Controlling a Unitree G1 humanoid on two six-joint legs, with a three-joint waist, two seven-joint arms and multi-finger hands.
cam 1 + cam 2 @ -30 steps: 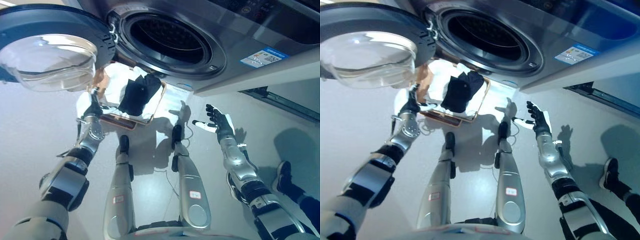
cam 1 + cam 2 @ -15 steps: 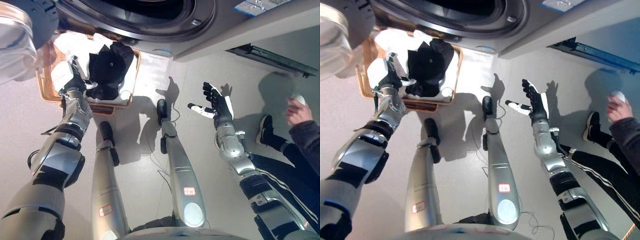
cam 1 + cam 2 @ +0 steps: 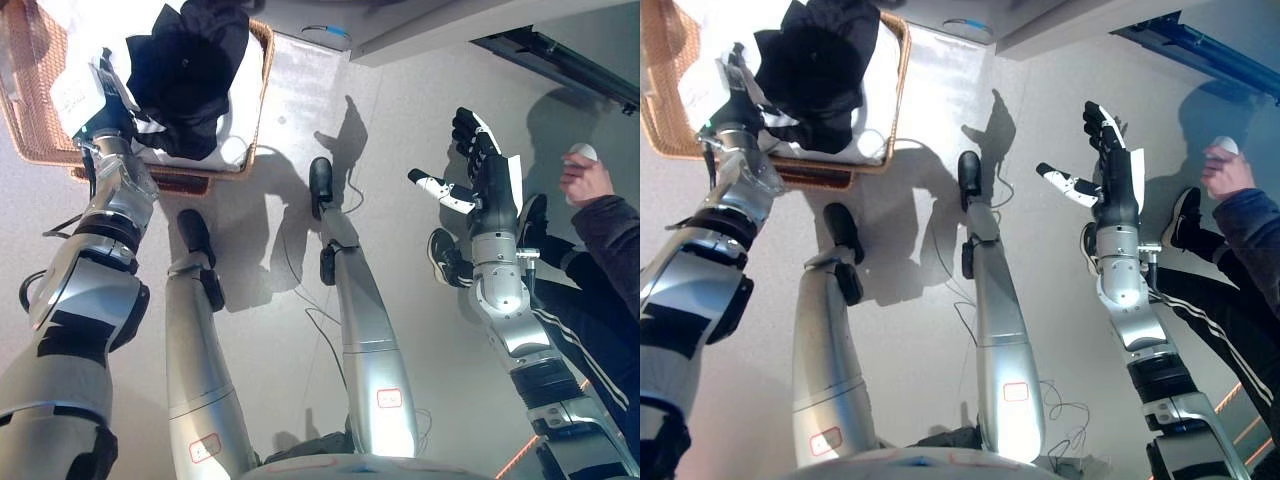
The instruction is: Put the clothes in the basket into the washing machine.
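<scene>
Clothes: a dark black garment [image 3: 190, 70] lies heaped on white laundry [image 3: 855, 120] inside the basket, up at the top left.
Basket: the brown woven wicker basket [image 3: 262, 60] sits on the pale grey floor [image 3: 270, 370], its near rim by the robot's left forearm.
Left hand: the left hand [image 3: 100, 105] is down in the basket, right at the edge of the black garment; its fingers are spread open on the white cloth, so it grips nothing.
Right hand: the right hand [image 3: 480, 175] is raised over bare floor, well apart from the basket, fingers spread straight and thumb out, holding nothing.
Washing machine: only a grey bottom edge of the washing machine [image 3: 450, 25] shows along the top.
Person: a person in a dark sleeve [image 3: 610, 230] sits at the right edge, one hand holding a small white object [image 3: 580, 153]; a dark shoe [image 3: 532, 218] shows just behind the robot's right hand.
</scene>
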